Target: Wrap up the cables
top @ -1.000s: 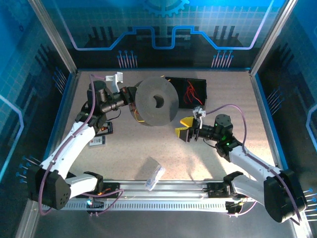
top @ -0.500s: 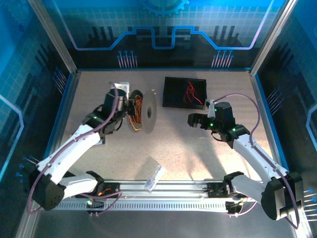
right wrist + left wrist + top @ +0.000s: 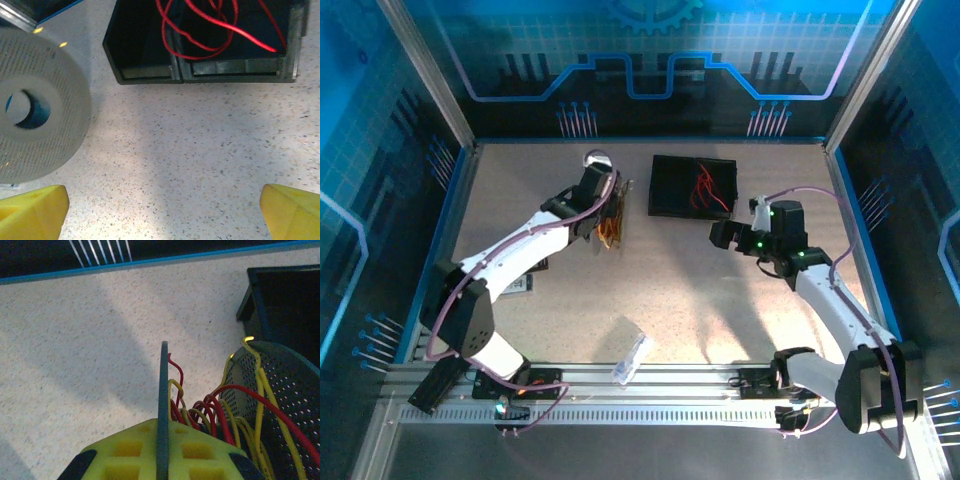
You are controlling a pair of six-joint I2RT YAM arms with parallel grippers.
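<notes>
With my left gripper (image 3: pixel 162 456) pinching the spool (image 3: pixel 55 95), winding seems underway; my right gripper (image 3: pixel 162 212), spread wide and empty right of the spool, should fetch the red cable (image 3: pixel 265 45).

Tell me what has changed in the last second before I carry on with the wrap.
The left tool, shut on the flange of the spool, has turned it from face-up to edge-on and lowered it. The right tool, open and empty, has backed off from the spool, rightward and farther out. The black bin with its red cables and the clear packet stayed put.
</notes>
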